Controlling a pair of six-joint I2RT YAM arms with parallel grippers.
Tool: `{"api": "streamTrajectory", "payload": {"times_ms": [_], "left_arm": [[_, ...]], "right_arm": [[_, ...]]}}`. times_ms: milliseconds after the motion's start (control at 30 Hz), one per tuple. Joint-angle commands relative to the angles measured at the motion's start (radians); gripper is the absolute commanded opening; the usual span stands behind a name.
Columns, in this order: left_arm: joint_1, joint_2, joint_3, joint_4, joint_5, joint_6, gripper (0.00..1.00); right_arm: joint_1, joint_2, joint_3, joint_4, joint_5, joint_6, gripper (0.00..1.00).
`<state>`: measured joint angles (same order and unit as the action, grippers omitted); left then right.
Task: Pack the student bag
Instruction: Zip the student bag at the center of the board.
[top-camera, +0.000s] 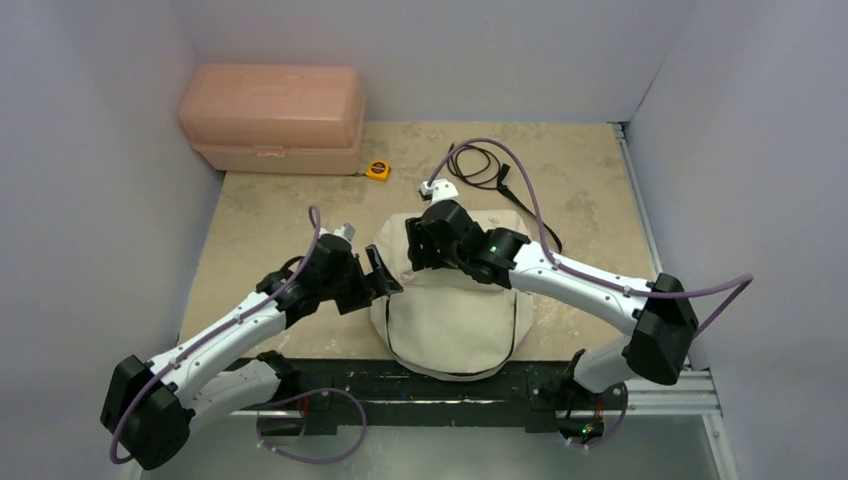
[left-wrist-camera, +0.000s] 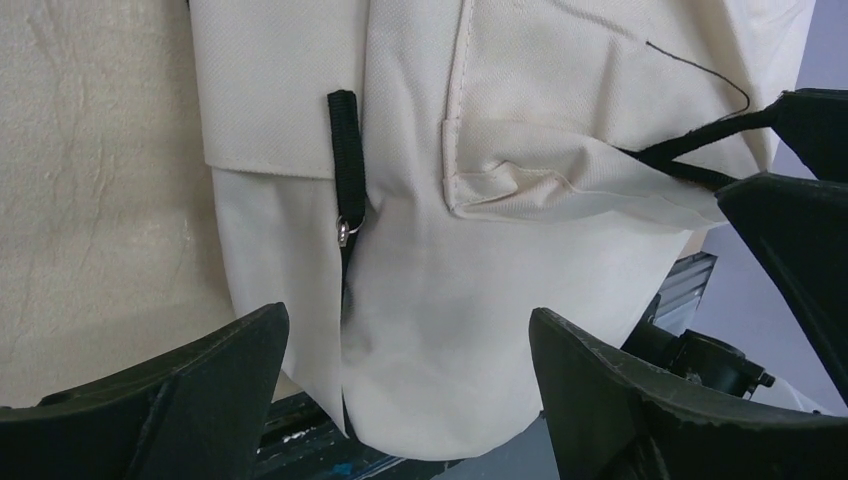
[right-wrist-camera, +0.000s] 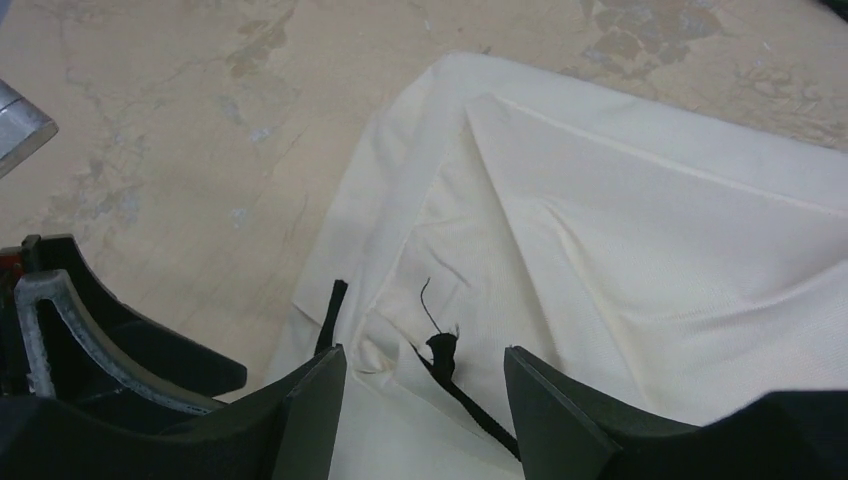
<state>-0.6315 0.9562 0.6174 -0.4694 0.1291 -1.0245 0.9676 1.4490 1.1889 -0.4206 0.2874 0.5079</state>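
1. The student bag (top-camera: 450, 310) is seen lying flat at lower centre of the top view, reaching the near edge of the surface (top-camera: 260, 220).
2. The left tool (top-camera: 383, 275) is held at the bag's left side, jaws wide apart, nothing clamped.
3. The right tool (right-wrist-camera: 425, 355) is held over the bag's far end, jaws apart.
4. Beyond, a yellow tape measure (top-camera: 377, 170) and a black cable (top-camera: 480, 165) are seen; a pink box (top-camera: 272, 118) is placed upper left.

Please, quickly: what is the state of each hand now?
Left hand: open, holding nothing.
Right hand: open over the bag, holding nothing.
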Motion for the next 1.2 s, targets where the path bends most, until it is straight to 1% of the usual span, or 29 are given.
{"api": "streamTrajectory", "payload": {"times_ms": [0, 167, 233, 333, 367, 400, 500, 600, 667, 700, 833, 933, 1100, 1167], "left_arm": [[0.017, 0.073, 0.023, 0.138, 0.059, 0.024, 0.89], [0.017, 0.161, -0.003, 0.232, 0.087, 0.005, 0.88], [0.017, 0.191, -0.011, 0.265, 0.108, 0.002, 0.86], [0.017, 0.221, -0.027, 0.301, 0.121, -0.005, 0.84], [0.016, 0.229, -0.030, 0.310, 0.121, -0.005, 0.82], [0.017, 0.238, -0.035, 0.319, 0.121, -0.005, 0.78], [0.020, 0.273, -0.052, 0.356, 0.124, -0.015, 0.68], [0.028, 0.313, -0.071, 0.418, 0.141, -0.031, 0.53], [0.030, 0.334, -0.085, 0.441, 0.135, -0.045, 0.47], [0.033, 0.344, -0.096, 0.451, 0.131, -0.057, 0.45], [0.054, 0.389, -0.163, 0.543, 0.131, -0.108, 0.44], [0.065, 0.429, -0.209, 0.604, 0.142, -0.126, 0.42], [0.069, 0.447, -0.225, 0.634, 0.162, -0.118, 0.42], [0.069, 0.410, -0.223, 0.615, 0.154, -0.102, 0.42]], "right_arm": [[0.005, 0.043, -0.009, 0.067, 0.139, 0.084, 0.61], [0.052, 0.100, 0.006, 0.037, 0.317, 0.064, 0.56], [0.061, 0.127, 0.011, 0.039, 0.348, 0.055, 0.53], [0.087, 0.152, 0.017, 0.039, 0.409, 0.045, 0.39], [0.102, 0.154, 0.020, 0.033, 0.443, 0.042, 0.32], [0.116, 0.153, 0.023, 0.024, 0.478, 0.041, 0.25], [0.128, 0.125, 0.020, 0.005, 0.511, 0.047, 0.00], [0.126, 0.069, 0.003, -0.010, 0.507, 0.061, 0.00], [0.119, 0.027, -0.010, -0.015, 0.490, 0.065, 0.00], [0.111, 0.004, -0.019, -0.017, 0.472, 0.068, 0.00], [0.051, -0.109, -0.078, -0.004, 0.352, 0.083, 0.00], [0.002, -0.174, -0.132, -0.009, 0.299, 0.110, 0.00], [-0.101, -0.267, -0.257, 0.022, 0.218, 0.113, 0.00], [-0.122, -0.297, -0.287, 0.010, 0.218, 0.112, 0.00]]}}
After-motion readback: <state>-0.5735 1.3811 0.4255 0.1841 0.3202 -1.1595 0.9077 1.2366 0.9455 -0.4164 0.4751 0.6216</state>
